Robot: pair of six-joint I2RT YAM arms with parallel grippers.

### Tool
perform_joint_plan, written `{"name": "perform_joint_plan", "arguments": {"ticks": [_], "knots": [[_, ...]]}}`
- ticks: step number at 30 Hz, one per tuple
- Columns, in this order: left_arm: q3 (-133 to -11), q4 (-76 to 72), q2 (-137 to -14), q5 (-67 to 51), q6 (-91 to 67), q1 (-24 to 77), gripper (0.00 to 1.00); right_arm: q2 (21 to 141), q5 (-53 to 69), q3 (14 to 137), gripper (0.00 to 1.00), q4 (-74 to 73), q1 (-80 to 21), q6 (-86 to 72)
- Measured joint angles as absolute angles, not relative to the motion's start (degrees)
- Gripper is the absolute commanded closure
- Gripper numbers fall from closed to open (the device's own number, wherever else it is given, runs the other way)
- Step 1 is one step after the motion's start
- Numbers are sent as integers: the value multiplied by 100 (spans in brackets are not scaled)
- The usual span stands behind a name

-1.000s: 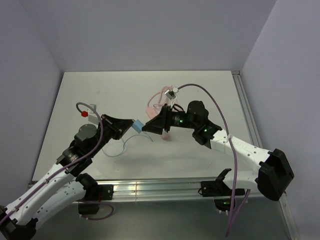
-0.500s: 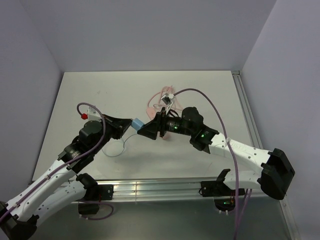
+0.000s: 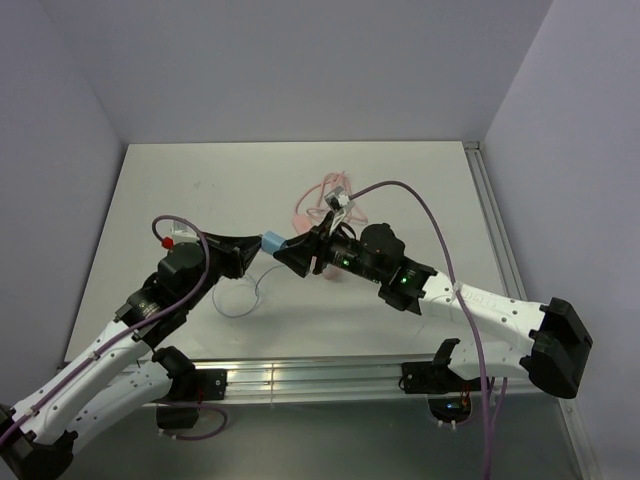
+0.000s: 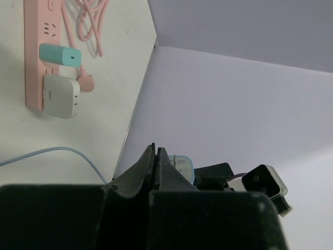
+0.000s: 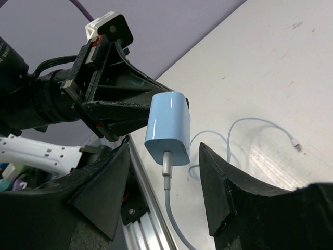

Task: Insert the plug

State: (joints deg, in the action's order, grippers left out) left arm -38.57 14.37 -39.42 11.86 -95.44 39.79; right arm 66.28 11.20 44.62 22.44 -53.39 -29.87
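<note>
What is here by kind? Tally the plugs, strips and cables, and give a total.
Plugs: 3 (light-blue plug, teal plug, white adapter)
Power strips: 1 (pink power strip)
Cables: 2 (pink cord, pale blue cable)
Total: 6

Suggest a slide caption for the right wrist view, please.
Left tool holds the plug aloft; open right tool straddles it.
</note>
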Motion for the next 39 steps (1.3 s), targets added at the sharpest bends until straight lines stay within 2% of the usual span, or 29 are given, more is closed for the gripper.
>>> {"name": "perform_joint_plan", "arguments": {"ticks": [6, 10, 16, 18, 20, 23, 25, 26, 33, 39], "knots": [[-3782, 1413, -3922, 1146, -9791, 3979, 100, 6764, 797, 4464, 42, 2318, -5533, -2762], [-3752, 1406, -3916, 1118, -9889, 3979, 100, 6862, 637, 4471, 48, 2314, -5616, -2689], [-3750, 1420, -3883, 1079, -9953, 3979, 100, 6945, 486, 4499, 50, 2309, -5684, -2624], [-3747, 1422, -3870, 1081, -9948, 3979, 100, 6945, 449, 4506, 45, 2294, -5688, -2620], [-3747, 1402, -3870, 1083, -9859, 3979, 100, 6947, 401, 4552, 30, 2196, -5688, -2628], [-3747, 1334, -3870, 1098, -9531, 3979, 100, 6947, 276, 4823, 20, 1710, -5701, -2696], [-3743, 1203, -3859, 1122, -9238, 3979, 100, 6947, 226, 5074, 17, 1365, -5701, -2751], [-3715, 1083, -3830, 1140, -9087, 3979, 100, 6936, 213, 5196, 11, 1212, -5701, -2786], [-3476, 342, -3509, 1328, -8075, 3979, 100, 6567, 405, 5457, 10, 180, -5509, -3273], [-3317, -237, -3236, 1769, -7323, 3979, 100, 6176, 1004, 5601, 13, -322, -4849, -4311]]}}
